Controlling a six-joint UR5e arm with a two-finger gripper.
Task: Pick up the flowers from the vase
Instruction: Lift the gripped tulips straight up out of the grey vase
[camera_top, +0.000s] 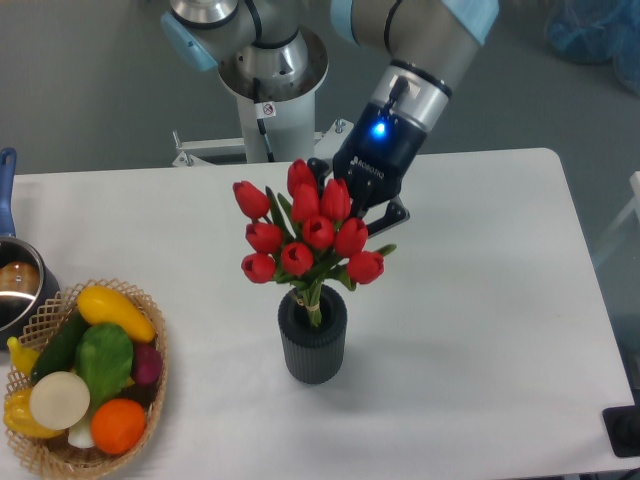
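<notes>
The flowers (308, 232) stand above the middle of the table (480, 300), a bunch of red tulip buds over green leaves. Their stems run down together into the round mouth of the vase (313, 338), so the lower ends are still inside it while the buds and leaves sit well above the rim. The vase is a short dark grey ribbed cylinder standing upright on the white tabletop, a little nearer to the camera than the bunch's heads appear.

The gripper (352, 205) comes in from the far right side, tilted down toward the bunch. Its dark fingers are clenched on the flowers among the upper buds, with one finger tip showing at the right edge of the bunch and the rest hidden behind the red heads. A blue light glows on the gripper body, and the grey arm with light blue caps rises from it to the top of the view.

At the near left corner of the table sits a wicker basket (150, 395) filled with coloured vegetables and fruit, among them a yellow one, a green one, a white one and an orange one. Just beyond it, at the left edge, part of a metal pot (18, 290) with a blue handle shows.
</notes>
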